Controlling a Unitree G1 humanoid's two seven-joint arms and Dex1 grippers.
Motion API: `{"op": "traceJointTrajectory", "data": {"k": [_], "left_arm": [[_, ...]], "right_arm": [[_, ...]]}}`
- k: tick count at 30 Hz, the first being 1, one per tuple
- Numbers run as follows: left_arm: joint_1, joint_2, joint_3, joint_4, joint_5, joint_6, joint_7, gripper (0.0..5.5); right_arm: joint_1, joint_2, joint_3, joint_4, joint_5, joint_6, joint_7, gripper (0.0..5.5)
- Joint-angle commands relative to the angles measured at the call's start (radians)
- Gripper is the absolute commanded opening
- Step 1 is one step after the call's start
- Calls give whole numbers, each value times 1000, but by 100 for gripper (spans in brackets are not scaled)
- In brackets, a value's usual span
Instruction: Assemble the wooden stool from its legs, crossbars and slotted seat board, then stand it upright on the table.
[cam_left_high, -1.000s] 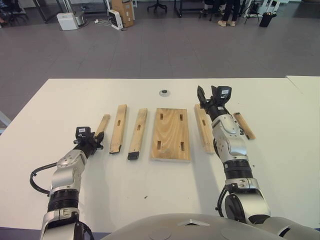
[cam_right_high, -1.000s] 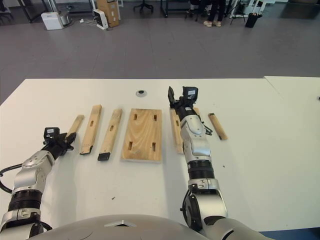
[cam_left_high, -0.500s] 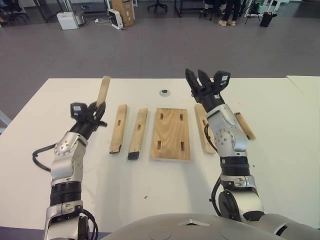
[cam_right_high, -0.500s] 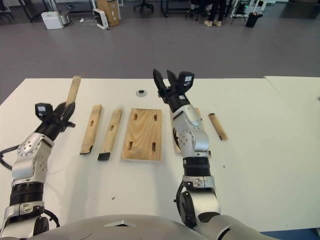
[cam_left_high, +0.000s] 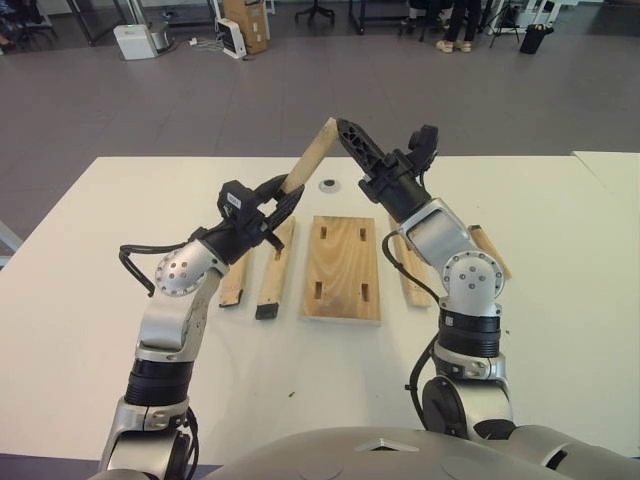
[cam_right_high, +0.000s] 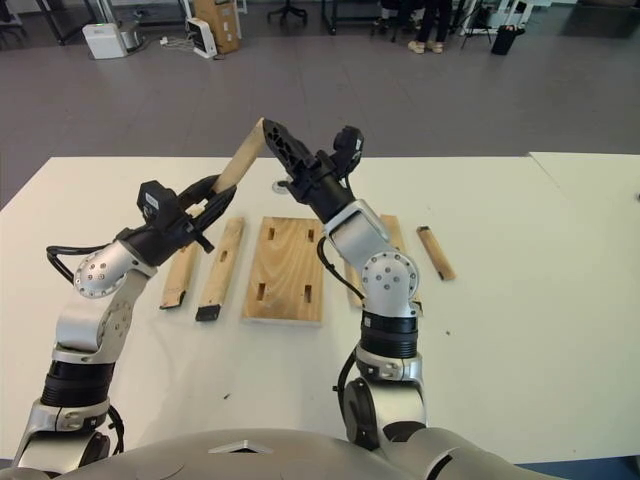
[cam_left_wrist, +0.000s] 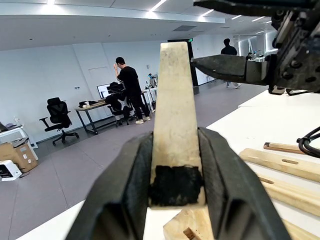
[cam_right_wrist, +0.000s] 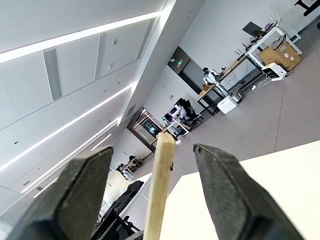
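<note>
- Left arm: elbow held high above the table (cam_left_high: 560, 300), forearm angled up and inward toward the middle.
- Left gripper (cam_left_high: 278, 195): clamped tight on the dark-capped lower end of the wooden bar (cam_left_wrist: 174, 100), 1 finger pressed against each side.
- Wooden bar: in the air and tilted, upper end leaning away and toward the robot's right, above the far middle of the table.
- Right arm: elbow bent over the right part of the table, forearm slanting up and inward, crossing above the far right corner of the seat board (cam_left_high: 342, 267).
- Right gripper (cam_left_high: 350, 135): spread wide, its 2 fingers straddling the bar's upper end. In the right wrist view there is a gap on each side, though a touch at the very tip is hard to rule out.
- Seat board: flat in the middle of the table, 4 slots facing up.
- To its left: outer leg (cam_left_high: 237, 257) and inner leg (cam_left_high: 276, 262), both slotted, flat, side by side and lengthwise with the board; inner leg just beside the board's left edge, dark cap at its near end.
- To its right: long piece (cam_left_high: 412, 290) flat just beside the board's edge, partly hidden under the right arm; short piece (cam_left_high: 490, 246) farther right, apart from it.
- Beyond the board's far edge: small round fitting (cam_left_high: 328, 185) on the tabletop.
</note>
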Motion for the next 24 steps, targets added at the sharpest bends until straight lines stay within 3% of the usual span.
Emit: {"op": "traceJointTrajectory", "data": {"k": [1,13,18,20,24], "left_arm": [[-23,10,-27,-23,-2,0,-30,130],[-10,13,-15,-5,-6,-25,-49,129],[-3,-9,-6,7,-32,-4,-36,129],[10,-28,5,14,-48,-3,-22,172],[67,-48,61,48,-37,-14,49,228]], "right_arm": [[-6,21,4,2,30,20,-28,268],[6,13,7,1,49,22,-41,42],[7,5,12,9,38,17,-45,41],[-1,-7,10,19,11,0,-46,41],[-43,-132,15,114,-290,-201,-47,41]]}}
